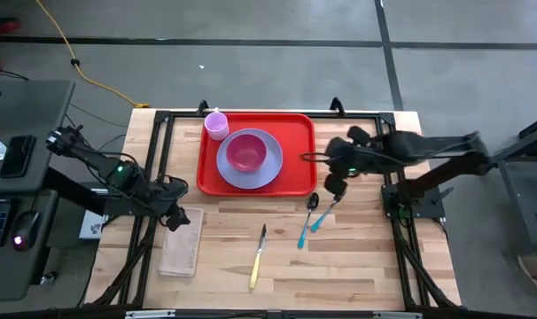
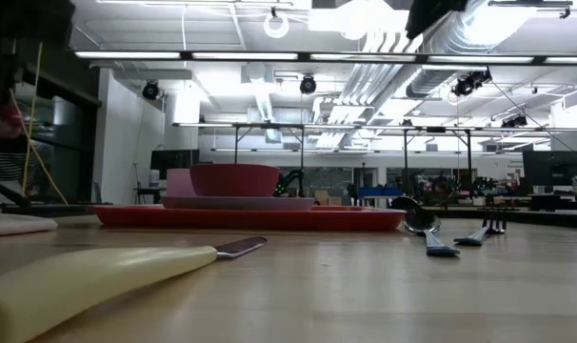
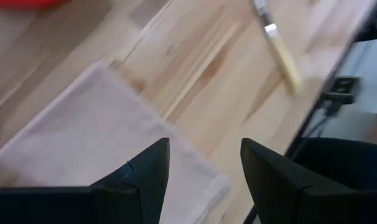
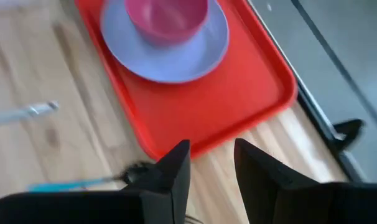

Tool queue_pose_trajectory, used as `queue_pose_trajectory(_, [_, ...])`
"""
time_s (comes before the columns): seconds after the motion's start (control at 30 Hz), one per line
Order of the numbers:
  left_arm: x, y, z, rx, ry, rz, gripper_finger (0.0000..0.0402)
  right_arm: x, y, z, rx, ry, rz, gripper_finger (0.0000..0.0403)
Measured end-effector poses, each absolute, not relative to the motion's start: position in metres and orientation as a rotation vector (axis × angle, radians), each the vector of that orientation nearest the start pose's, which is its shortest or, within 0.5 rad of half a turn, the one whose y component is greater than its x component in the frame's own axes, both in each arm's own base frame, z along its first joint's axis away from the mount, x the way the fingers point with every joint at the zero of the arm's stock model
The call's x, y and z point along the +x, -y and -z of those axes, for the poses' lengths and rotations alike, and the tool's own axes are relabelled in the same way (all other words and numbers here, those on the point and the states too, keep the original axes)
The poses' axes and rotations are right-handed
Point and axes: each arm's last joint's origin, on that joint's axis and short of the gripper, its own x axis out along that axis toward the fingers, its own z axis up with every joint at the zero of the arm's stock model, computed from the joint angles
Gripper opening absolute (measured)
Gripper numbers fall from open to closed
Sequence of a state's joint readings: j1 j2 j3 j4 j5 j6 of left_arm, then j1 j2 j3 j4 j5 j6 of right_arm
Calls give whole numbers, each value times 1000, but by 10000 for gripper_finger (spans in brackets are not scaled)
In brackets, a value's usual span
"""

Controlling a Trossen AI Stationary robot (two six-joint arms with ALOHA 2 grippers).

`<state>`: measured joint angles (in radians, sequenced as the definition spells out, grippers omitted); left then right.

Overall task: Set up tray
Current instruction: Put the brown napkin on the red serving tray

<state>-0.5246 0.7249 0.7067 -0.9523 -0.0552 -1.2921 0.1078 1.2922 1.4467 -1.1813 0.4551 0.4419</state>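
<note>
A large flat red plastic rectangular tray (image 1: 255, 152) with a low rim is lying toward twelve o'clock on the pale wooden counter (image 1: 339, 266), seen from above. A round lavender plate (image 1: 249, 159) is sitting on the tray, carrying a pink bowl (image 1: 245, 152), and a small lavender cup (image 1: 217, 125) is standing at the tray's ten o'clock corner. The right gripper (image 4: 211, 163) is hovering just off the tray's three o'clock edge, its dark fingers (image 4: 176, 168) parted and grasping nothing. At five o'clock from the tray, a spoon and a fork with teal handles (image 1: 311, 220) are lying side by side. A yellow-handled knife (image 1: 258, 258) is lying toward six o'clock. The left gripper (image 3: 204, 163) is hanging over a beige folded cloth napkin (image 1: 182, 241) at eight o'clock, fingers (image 3: 148, 168) spread, empty.
</note>
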Motion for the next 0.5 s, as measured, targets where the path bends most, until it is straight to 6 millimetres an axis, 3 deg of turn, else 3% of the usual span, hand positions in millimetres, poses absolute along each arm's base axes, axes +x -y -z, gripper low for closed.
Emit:
queue_pose_trajectory(0.23, [99,63,-249,-1021,-1191,-318,230,185,-7,-351,234,-645,493,103])
queue_pose_trajectory(0.5, [106,71,-236,-1086,-1359,-477,230,166,-5,-314,277,-508,449,103])
